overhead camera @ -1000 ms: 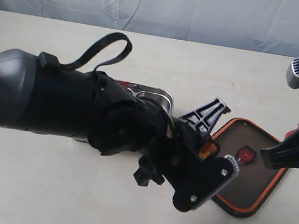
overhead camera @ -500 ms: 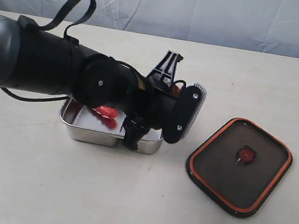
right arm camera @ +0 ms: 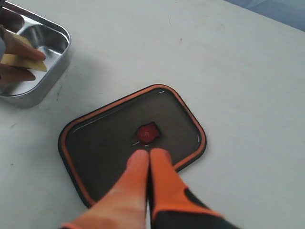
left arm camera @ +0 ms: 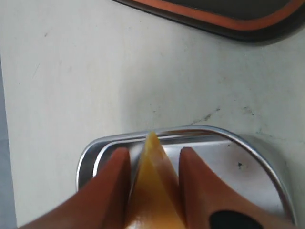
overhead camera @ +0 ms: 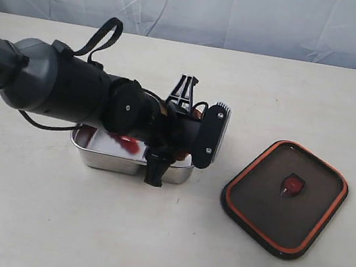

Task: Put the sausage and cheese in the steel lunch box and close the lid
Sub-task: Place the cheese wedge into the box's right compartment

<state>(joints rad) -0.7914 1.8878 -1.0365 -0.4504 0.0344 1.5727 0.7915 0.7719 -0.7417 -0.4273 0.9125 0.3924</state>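
Two pincers show. The left pincer [left arm camera: 153, 160] grips the cheese [left arm camera: 152, 195] between its orange fingers [left arm camera: 112, 181], narrow enough to clamp the yellow wedge, whose tip points out past the fingertips. It holds the wedge over the right end of the steel lunch box [overhead camera: 105, 158], above the rounded corner of the right compartment. I cannot tell whether the cheese touches the metal.

In the exterior view the left arm reaches in from the left and covers much of the box. The sausage [overhead camera: 125, 143] lies inside the box, left of the pincer, a red patch partly hidden behind the arm.

The lid [overhead camera: 285, 198] lies flat on the pale counter [overhead camera: 53, 222], right of the box and apart from it, its orange band showing around the rim and its small red tab [overhead camera: 292, 184] at the centre.

The right pincer [right arm camera: 149, 155] has its fingers pressed together with nothing between them, pointing over the lid beside the tab.
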